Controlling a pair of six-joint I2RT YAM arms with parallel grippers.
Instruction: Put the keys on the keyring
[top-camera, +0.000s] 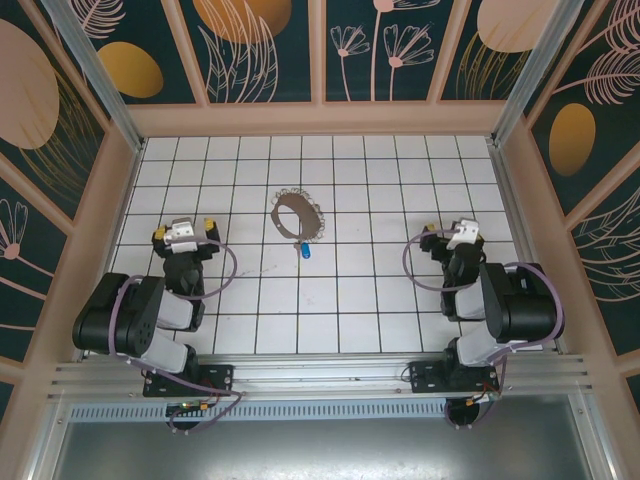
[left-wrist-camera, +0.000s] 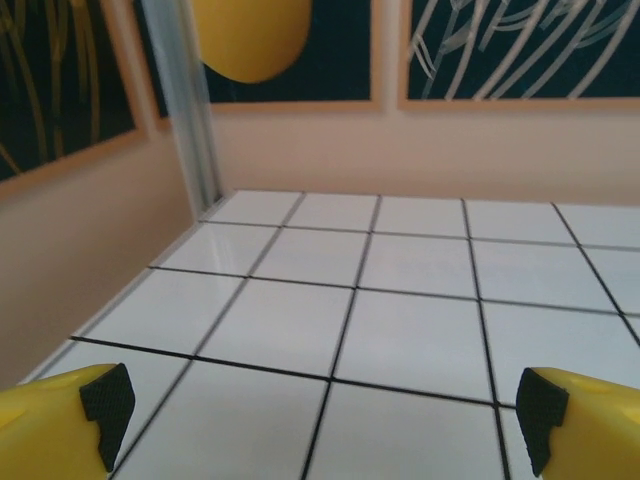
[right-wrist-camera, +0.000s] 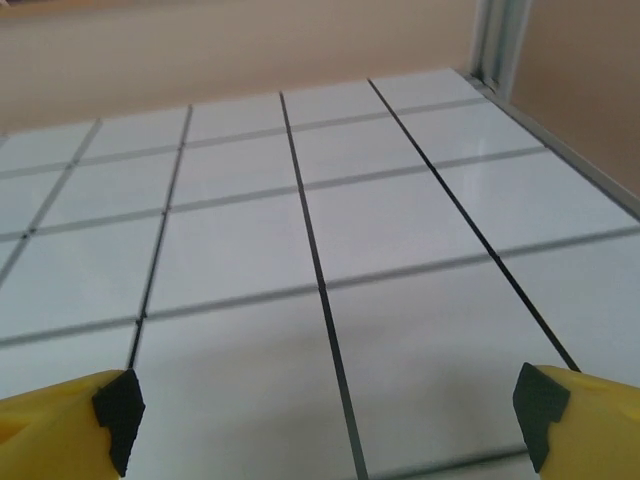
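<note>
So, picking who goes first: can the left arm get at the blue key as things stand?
Probably yes: only bare tiles lie between the open left gripper and the blue key, which sits beside the keyring.

- Worktop (top-camera: 400, 300): white tiles, black grid lines.
- Key (top-camera: 303, 252): blue head, silver blade.
- Keyring (top-camera: 277, 213): tan-brown loop, silvery fringe.
- Walls (top-camera: 260, 50): dark teal panels, orange ovals, pale plant outlines.
- Left claw (left-wrist-camera: 320, 410) and right claw (right-wrist-camera: 330, 410): yellow, tipped black.
</note>
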